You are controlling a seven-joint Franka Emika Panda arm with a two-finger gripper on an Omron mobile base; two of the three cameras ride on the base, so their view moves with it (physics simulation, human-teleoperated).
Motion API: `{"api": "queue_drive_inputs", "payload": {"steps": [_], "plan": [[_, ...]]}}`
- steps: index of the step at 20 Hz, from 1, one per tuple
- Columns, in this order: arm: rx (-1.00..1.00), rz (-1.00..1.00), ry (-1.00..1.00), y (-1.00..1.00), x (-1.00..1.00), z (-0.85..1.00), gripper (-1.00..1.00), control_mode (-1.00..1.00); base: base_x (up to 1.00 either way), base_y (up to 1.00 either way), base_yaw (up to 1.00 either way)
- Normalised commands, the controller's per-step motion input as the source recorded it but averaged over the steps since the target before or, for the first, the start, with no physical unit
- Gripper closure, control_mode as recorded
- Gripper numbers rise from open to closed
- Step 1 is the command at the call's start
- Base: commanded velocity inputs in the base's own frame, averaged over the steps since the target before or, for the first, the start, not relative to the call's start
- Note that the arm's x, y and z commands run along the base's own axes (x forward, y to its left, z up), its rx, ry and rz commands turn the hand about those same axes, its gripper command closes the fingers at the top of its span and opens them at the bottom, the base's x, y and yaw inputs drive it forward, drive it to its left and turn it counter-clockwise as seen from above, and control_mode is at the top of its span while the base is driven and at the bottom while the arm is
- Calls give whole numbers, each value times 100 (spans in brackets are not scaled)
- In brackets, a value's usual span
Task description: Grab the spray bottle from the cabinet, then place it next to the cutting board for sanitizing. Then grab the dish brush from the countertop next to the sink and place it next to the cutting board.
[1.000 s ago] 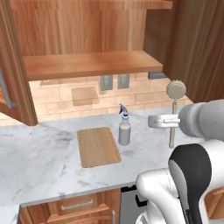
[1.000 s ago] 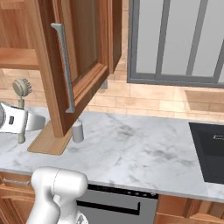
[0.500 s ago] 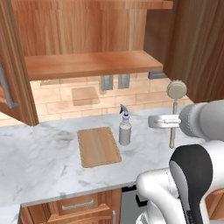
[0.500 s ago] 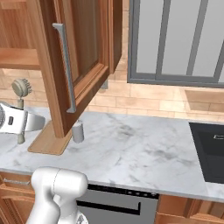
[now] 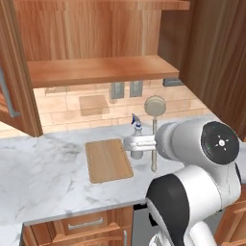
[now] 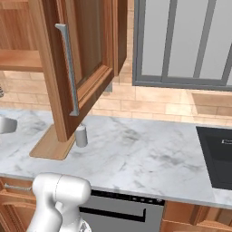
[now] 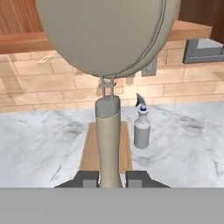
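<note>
Moved since a second ago: brush (image 5: 154,106) and gripper (image 5: 153,142) carried from well off to the bottle's (image 5: 137,139) 3 o'clock side to just at it, nearer the board (image 5: 108,160). Clamped on the handle, head up, held upright above the counter (image 5: 43,178). Bottle already standing on the marble at the board's 3 o'clock edge. In the hand view, handle (image 7: 108,144) pinched between the fingertips (image 7: 87,179), board (image 7: 89,153) behind it, bottle (image 7: 141,127) at 2 o'clock. Best next: lower slowly onto bare marble beside the board, clear of the bottle to avoid toppling it, and let go only once the handle rests flat.
</note>
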Motion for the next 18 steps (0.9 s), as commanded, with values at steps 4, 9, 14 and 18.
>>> {"api": "queue_drive_inputs", "payload": {"steps": [4,9,14,18], "plan": [[9,18,13,11,46,-20,100,-100,0,0,0],[11,28,3,13,48,-27,100,-100,0,0,0],[5,20,4,12,55,-36,100,-100,0,0,0],[0,8,4,52,48,-46,100,-100,0,0,0]]}}
